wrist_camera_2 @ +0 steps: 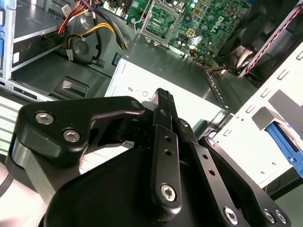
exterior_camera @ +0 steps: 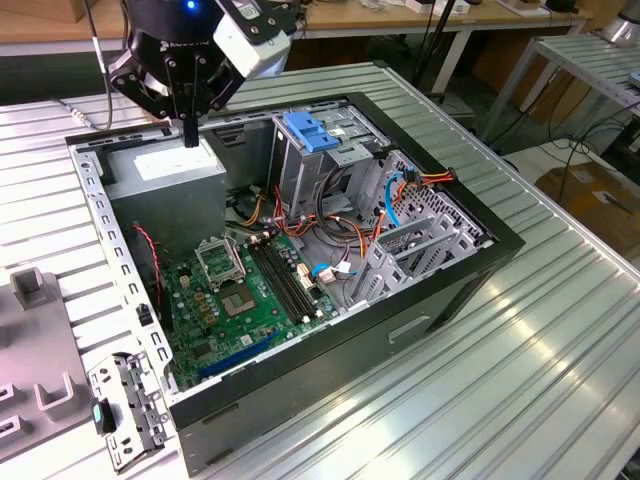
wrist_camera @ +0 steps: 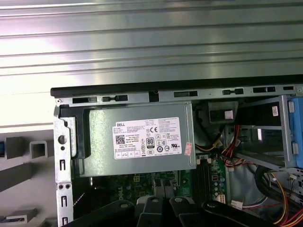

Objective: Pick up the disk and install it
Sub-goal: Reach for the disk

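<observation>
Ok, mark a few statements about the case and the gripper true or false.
1. The gripper hangs above the grey power-supply box. True.
2. The computer case is closed up. False: its side is open and the green motherboard shows.
3. A blue latch sits atop the metal cage. True.
4. The case lies on a wooden floor. False: it lies on a ribbed metal table.
5. The gripper is wide open. False: its fingers are pressed together.

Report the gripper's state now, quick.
Gripper: shut, holding nothing, poised over the grey power supply.
</observation>
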Robot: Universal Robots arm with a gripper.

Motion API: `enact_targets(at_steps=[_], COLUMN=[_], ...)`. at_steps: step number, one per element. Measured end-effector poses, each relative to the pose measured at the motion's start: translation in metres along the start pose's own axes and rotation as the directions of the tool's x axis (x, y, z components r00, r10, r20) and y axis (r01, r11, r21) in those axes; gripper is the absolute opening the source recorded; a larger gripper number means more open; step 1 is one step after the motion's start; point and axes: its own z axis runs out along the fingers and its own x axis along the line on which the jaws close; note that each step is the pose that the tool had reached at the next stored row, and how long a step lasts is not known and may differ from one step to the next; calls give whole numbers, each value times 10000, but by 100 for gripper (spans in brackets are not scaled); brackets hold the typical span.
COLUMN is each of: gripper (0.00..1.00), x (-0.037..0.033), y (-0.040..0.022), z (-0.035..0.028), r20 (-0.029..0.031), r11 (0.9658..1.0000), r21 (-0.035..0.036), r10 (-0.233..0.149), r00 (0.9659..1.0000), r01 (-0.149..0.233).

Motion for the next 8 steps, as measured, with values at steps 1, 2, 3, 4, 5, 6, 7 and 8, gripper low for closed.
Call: enact_targets(at_steps=[1, 2, 3, 4, 5, 6, 7, 8], gripper=[11, 11, 11, 11, 11, 11, 11, 11], x=[6, 19, 28, 36, 43, 50, 56, 60], y=[-1, -1, -2, -3, -3, -4, -4, -4], z=[0, -1, 0, -1, -1, -1, -1, -1], r20=[-1, -2, -3, -4, -6, -7, -8, -9], r11=[10000, 10000, 10000, 10000, 10000, 10000, 10000, 10000], r21=[0, 0, 0, 0, 1, 1, 1, 1], r10=[0, 0, 0, 0, 0, 0, 0, 0], r00=[10000, 10000, 10000, 10000, 10000, 10000, 10000, 10000], r01=[0, 0, 0, 0, 0, 0, 0, 0])
